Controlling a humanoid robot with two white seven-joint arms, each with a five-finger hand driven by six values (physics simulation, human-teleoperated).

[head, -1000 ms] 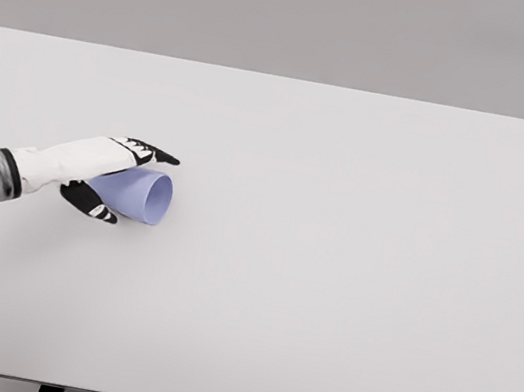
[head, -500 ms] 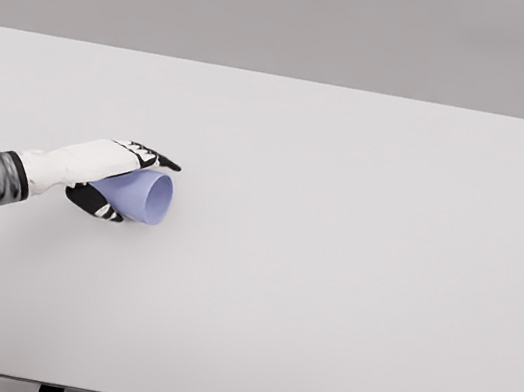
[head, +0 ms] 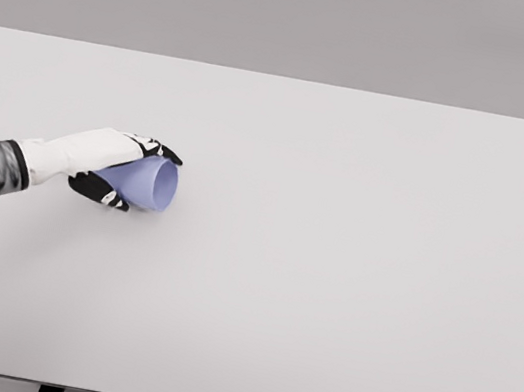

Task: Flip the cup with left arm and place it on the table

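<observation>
On the left part of the white counter (head: 330,269), a lavender cup (head: 147,183) lies on its side with its open mouth facing right, clasped by the left robot hand (head: 114,170), whose black-tipped fingers (head: 160,150) curl over its top while the thumb presses from below.

A white table (head: 330,269) fills most of the frame. Only the left hand (head: 110,164), closed around a lilac cup (head: 147,184) at centre left, blocks passage.
</observation>
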